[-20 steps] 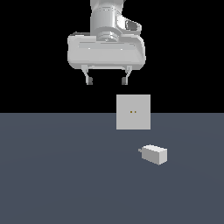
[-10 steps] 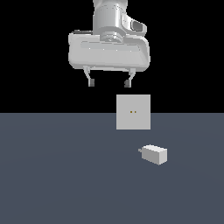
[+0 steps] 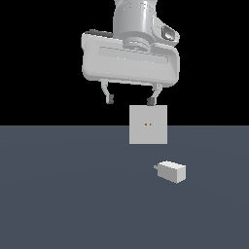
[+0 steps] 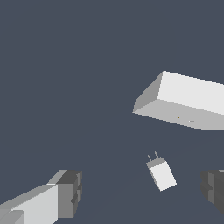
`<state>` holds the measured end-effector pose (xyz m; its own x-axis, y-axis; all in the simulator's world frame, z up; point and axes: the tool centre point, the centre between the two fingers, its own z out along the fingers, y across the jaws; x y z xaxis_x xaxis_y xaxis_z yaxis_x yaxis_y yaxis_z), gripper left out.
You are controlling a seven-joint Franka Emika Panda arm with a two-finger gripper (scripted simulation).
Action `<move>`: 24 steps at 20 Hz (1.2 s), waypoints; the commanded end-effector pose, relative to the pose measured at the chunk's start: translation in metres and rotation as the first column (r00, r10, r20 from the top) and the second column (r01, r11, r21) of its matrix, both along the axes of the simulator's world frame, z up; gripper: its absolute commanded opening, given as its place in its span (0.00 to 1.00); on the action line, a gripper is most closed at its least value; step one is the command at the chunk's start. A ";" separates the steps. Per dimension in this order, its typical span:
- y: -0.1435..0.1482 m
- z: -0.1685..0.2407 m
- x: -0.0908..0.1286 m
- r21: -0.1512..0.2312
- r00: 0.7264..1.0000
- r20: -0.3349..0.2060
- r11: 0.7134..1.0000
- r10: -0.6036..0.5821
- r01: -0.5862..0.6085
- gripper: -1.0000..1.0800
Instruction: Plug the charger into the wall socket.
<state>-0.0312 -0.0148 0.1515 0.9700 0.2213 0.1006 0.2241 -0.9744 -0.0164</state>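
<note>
Dark blue-grey table (image 3: 58, 194) stretches under a black backdrop and carries only two things. On it the charger (image 3: 171, 171) lies flat on its side, untouched, its prongs pointing toward the exterior view's left rather than at the wall socket (image 3: 148, 124). That lie matters: the prongs are not lined up with the two small orange-brown holes near the plate's centre, so by my reading the block must be lifted and turned before it can go in. The wall socket stands upright just behind the charger, near it but apart, holes facing the open table, which leaves room for a straight push.

Above both, the end effector (image 3: 130, 101) hangs in the air with its fingers spread wide and nothing between them. It points downward, with the broad grey body tilted above the fingers. In the wrist view the charger (image 4: 162, 173) sits between the two dark fingertips (image 4: 70, 192), closer to one of them, so the arm looks roughly placed for a descent, not yet centred
</note>
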 end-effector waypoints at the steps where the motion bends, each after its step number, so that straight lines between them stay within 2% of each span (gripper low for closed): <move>1: -0.006 -0.007 -0.005 0.006 0.999 0.022 0.999 0.033 -0.033 0.96; 12: -0.029 -0.033 -0.021 0.024 0.983 0.104 0.987 0.155 -0.158 0.96; 24: -0.051 -0.059 -0.030 0.036 0.948 0.181 0.961 0.263 -0.273 0.96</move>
<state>-0.0600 -0.0633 0.0959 0.8518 0.4476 0.2720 0.4682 -0.8835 -0.0121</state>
